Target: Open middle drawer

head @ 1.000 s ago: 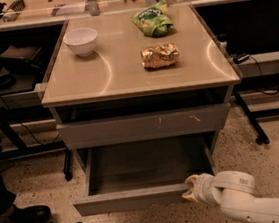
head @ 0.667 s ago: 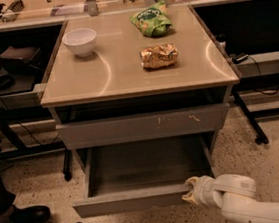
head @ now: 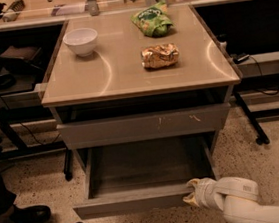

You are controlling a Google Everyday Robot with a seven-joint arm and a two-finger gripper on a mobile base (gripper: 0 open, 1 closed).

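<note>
Middle drawer (head: 132,204), standing well out beneath the scratched upper drawer (head: 141,127). The tool (head: 192,198) sits at the right end of its front rim (whether it grips cannot be told). Any further pull should run straight and level, since this off-centre hold could skew the drawer.

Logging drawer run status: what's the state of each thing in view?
middle drawer: pulled far out, nothing visible inside.
top drawer: nearly shut, front scratched.
gripper: at the middle drawer's front, right end.
white bowl: upright on the tabletop.
green bag: lying flat.
gold bag: lying flat.
</note>
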